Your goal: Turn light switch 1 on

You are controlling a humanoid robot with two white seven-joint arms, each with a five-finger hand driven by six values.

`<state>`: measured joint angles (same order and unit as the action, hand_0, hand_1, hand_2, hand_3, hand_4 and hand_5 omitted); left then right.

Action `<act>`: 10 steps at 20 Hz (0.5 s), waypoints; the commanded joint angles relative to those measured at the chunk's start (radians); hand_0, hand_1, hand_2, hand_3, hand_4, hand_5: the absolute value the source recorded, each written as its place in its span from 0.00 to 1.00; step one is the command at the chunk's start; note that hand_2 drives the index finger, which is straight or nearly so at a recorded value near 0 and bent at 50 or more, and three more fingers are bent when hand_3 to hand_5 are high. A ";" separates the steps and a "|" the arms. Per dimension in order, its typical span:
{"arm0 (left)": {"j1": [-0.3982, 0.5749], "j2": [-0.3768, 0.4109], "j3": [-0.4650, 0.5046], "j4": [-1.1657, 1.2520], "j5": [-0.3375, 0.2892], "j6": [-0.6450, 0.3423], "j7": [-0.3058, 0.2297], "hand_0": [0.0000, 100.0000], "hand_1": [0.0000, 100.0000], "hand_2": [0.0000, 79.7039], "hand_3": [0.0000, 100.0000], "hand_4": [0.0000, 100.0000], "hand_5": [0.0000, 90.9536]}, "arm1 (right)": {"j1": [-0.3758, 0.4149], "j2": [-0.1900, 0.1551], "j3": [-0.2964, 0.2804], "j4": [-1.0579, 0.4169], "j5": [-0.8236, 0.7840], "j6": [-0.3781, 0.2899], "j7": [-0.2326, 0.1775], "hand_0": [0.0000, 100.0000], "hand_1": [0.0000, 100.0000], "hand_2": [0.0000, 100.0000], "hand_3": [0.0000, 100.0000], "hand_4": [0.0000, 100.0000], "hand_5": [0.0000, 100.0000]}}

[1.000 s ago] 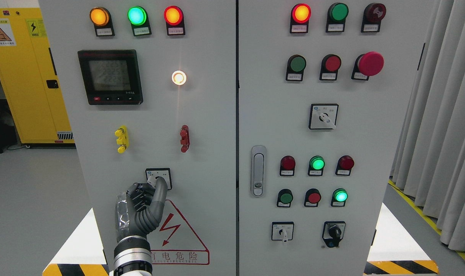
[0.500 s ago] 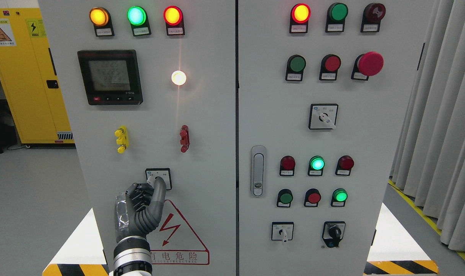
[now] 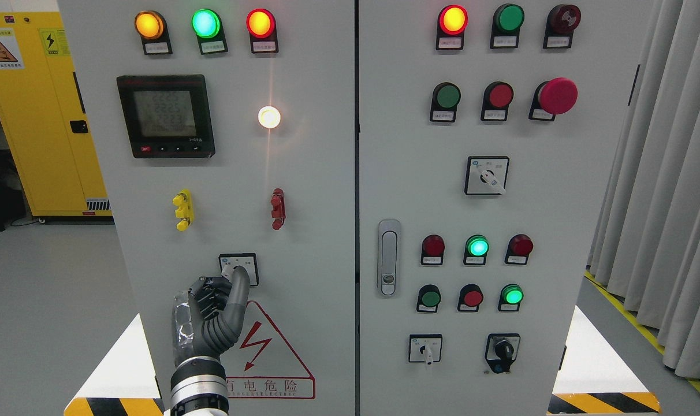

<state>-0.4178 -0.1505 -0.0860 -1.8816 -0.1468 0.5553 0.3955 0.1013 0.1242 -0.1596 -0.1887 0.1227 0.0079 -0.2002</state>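
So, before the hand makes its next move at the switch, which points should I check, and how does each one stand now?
1. Left hand at the selector switch: ok, its thumb reaches up onto the knob.
2. Grip on the knob firm: cannot tell, the hand hides it.
3. White lamp above is lit: ok.
4. Knob position: cannot tell, covered.
5. Hand clear of the yellow handle and red handle: ok.
6. Right hand: cannot tell, out of view.
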 commanded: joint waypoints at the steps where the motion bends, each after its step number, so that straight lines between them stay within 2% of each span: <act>1: 0.001 0.000 -0.001 -0.001 0.003 0.003 -0.001 0.19 0.49 0.81 0.92 0.89 0.95 | 0.000 0.000 0.000 0.000 0.000 0.000 -0.001 0.00 0.50 0.04 0.00 0.00 0.00; 10: 0.011 0.003 -0.001 -0.008 0.006 0.000 0.019 0.10 0.47 0.82 0.92 0.89 0.94 | 0.000 0.000 0.000 0.000 0.000 0.000 0.001 0.00 0.50 0.04 0.00 0.00 0.00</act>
<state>-0.4128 -0.1500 -0.0869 -1.8851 -0.1433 0.5568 0.3968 0.1013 0.1243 -0.1595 -0.1887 0.1227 0.0079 -0.2002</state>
